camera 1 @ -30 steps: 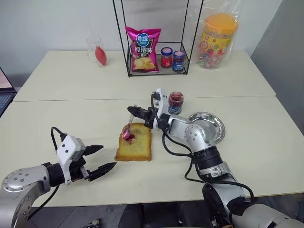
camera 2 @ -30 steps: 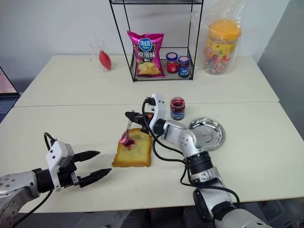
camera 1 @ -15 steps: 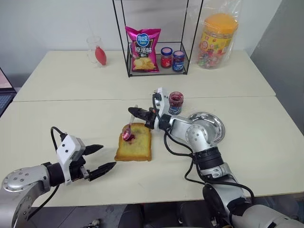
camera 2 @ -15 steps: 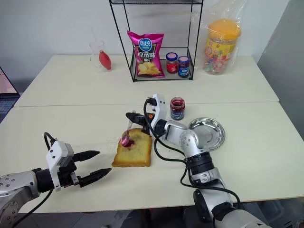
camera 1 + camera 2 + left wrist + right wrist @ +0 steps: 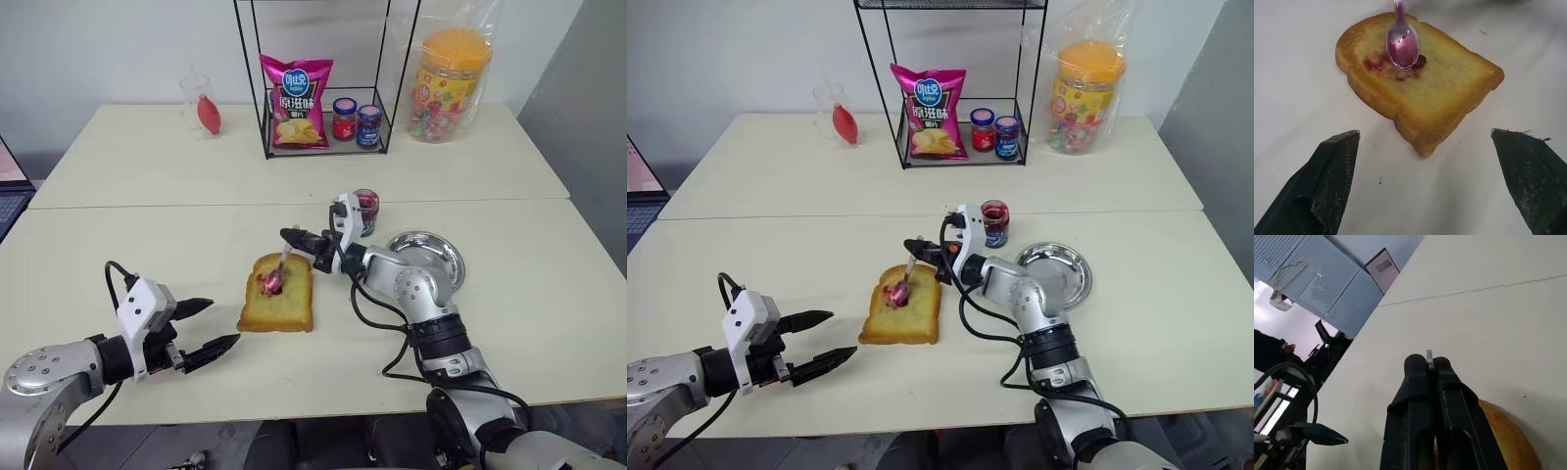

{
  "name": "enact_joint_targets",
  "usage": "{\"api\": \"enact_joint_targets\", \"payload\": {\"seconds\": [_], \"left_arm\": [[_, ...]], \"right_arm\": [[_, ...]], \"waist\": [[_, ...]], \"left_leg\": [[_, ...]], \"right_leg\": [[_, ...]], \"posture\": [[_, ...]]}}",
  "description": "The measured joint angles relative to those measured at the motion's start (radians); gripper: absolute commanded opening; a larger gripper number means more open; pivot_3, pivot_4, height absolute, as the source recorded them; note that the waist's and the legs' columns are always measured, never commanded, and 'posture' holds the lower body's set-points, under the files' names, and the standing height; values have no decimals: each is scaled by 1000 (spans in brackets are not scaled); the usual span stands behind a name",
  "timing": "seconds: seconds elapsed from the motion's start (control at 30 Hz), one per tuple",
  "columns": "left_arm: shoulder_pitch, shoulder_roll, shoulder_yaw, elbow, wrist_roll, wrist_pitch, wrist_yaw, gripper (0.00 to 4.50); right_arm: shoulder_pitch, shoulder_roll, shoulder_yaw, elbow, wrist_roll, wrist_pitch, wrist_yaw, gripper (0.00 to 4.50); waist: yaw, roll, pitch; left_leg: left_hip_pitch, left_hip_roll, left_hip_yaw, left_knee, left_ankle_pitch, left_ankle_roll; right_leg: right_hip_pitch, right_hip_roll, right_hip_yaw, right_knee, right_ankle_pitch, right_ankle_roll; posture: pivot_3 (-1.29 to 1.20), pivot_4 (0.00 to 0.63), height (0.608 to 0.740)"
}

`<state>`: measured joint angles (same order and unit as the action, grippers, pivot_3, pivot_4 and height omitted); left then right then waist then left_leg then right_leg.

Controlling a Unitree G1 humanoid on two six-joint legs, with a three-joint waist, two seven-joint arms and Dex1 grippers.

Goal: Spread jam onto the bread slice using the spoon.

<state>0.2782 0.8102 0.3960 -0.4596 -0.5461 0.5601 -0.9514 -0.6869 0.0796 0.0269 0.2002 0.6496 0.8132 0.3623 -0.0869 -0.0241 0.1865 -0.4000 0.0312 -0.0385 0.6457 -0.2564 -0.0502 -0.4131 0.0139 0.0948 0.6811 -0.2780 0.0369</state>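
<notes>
Bread slice (image 5: 276, 297) lay flat near the middle of the front table (image 5: 549, 294), golden crust all round, browned face up, with a small smear of jam (image 5: 1382, 63) near the far end of its face. Rested the red-stained bowl of the spoon (image 5: 277, 276) on that smear, thin handle slanting up and away toward the right gripper (image 5: 294, 237). Was pinched tight on the tip of the handle, both black fingers pressed together with the thin metal edge showing between them in the right wrist view. Reached in roughly level from the right, forearm stretched across the table past the round metal dish (image 5: 431, 258). Stood just behind that wrist the small glass jam jar (image 5: 365, 208), partly hidden by it.

Hovered the left gripper (image 5: 211, 325) low over the near left part of the table, well apart from the bread, pointing toward it. Spread its two fingers wide, holding nothing; framed the toast between them in the left wrist view, one fingertip (image 5: 1337, 166) to each side.

Farther back stood a wire rack (image 5: 323, 78) with a pink crisp packet (image 5: 296, 101), a blue-capped red jar (image 5: 343, 117) and a blue-capped jar (image 5: 368, 124)
</notes>
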Motion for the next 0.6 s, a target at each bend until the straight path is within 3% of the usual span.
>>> {"api": "enact_joint_targets", "payload": {"seconds": [0.27, 0.6], "left_arm": [[-5, 3, -17, -1, 0, 2, 1, 4500], [-7, 9, -18, -2, 0, 2, 0, 4500]], "right_arm": [[-4, 31, -117, -161, 129, 125, -83, 28], [45, 16, -73, -149, 106, 150, -76, 28]], "waist": [[0, 0, 0], [-1, 0, 0]], "left_leg": [[0, 0, 0, 0, 0, 0], [0, 0, 0, 0, 0, 0]], "right_leg": [[0, 0, 0, 0, 0, 0], [0, 0, 0, 0, 0, 0]], "posture": [[0, 150, 740], [0, 150, 740]]}}
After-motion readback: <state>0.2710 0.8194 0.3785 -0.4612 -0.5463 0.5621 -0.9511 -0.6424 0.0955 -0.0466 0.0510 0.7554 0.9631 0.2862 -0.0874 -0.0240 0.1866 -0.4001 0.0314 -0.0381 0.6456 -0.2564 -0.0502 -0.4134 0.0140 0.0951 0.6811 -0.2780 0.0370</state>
